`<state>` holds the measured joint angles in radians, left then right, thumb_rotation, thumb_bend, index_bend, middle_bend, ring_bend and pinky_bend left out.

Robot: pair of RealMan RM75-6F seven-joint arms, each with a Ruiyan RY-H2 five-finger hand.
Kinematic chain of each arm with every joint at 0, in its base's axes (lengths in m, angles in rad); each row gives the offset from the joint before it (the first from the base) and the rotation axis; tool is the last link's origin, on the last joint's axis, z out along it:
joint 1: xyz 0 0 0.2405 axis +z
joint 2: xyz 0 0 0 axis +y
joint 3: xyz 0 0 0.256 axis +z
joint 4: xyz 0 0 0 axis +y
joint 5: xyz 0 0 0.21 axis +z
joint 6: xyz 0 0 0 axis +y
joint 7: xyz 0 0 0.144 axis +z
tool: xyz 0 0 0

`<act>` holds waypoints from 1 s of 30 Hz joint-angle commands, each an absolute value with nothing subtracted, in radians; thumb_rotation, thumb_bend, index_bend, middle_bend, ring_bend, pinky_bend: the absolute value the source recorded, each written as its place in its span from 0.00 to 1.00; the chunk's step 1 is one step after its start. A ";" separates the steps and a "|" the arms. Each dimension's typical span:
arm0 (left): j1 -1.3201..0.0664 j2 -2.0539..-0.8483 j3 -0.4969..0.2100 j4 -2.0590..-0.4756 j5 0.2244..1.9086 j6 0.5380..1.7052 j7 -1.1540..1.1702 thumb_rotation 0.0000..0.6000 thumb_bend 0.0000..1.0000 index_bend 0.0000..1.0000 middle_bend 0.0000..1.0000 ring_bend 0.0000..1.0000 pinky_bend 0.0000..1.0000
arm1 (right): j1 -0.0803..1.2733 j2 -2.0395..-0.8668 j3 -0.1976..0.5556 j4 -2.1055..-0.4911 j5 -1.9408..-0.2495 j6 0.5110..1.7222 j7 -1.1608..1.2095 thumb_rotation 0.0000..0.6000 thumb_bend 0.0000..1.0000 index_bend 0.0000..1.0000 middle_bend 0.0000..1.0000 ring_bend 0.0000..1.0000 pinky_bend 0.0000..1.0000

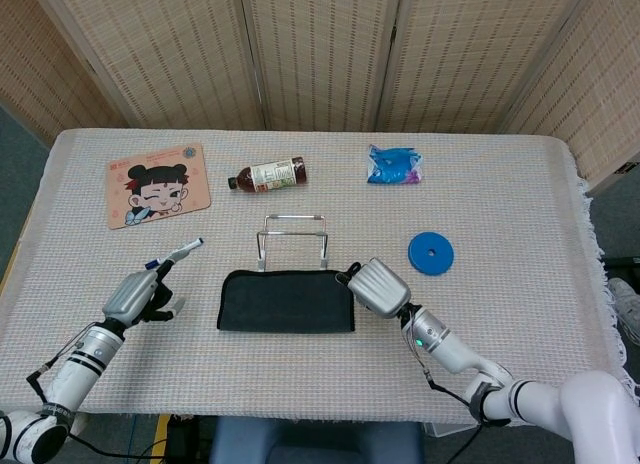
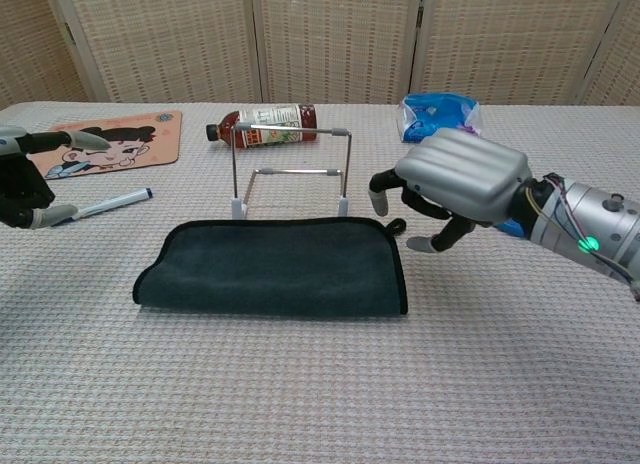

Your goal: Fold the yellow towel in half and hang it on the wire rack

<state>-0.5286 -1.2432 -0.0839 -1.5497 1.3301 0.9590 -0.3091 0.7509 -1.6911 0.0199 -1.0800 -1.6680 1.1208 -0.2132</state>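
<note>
Lying beside towel (image 2: 275, 266): pen (image 2: 105, 203).

Counted on the table: 1 folded towel (image 1: 286, 301), dark side out, just left of the right hand (image 1: 378, 286). 1 wire rack (image 1: 292, 240) behind the towel, up and left of that hand. 1 blue disc (image 1: 430, 252) just beyond the right hand, to its right. 1 blue packet (image 1: 394, 165) far beyond the same hand. 1 bottle (image 1: 267, 175) lying on its side, well beyond both hands. 1 cartoon mat (image 1: 157, 184) far beyond the left hand (image 1: 135, 297). 1 pen (image 1: 174, 254) just beyond the left hand. 2 robot hands in all, neither holding anything.
</note>
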 commanded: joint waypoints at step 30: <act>-0.508 -1.219 -0.085 -1.571 1.315 0.942 -0.339 1.00 0.47 0.05 0.98 0.85 0.98 | 0.835 -1.810 -0.055 -0.825 -1.792 1.115 -0.171 1.00 0.20 0.47 0.87 0.97 1.00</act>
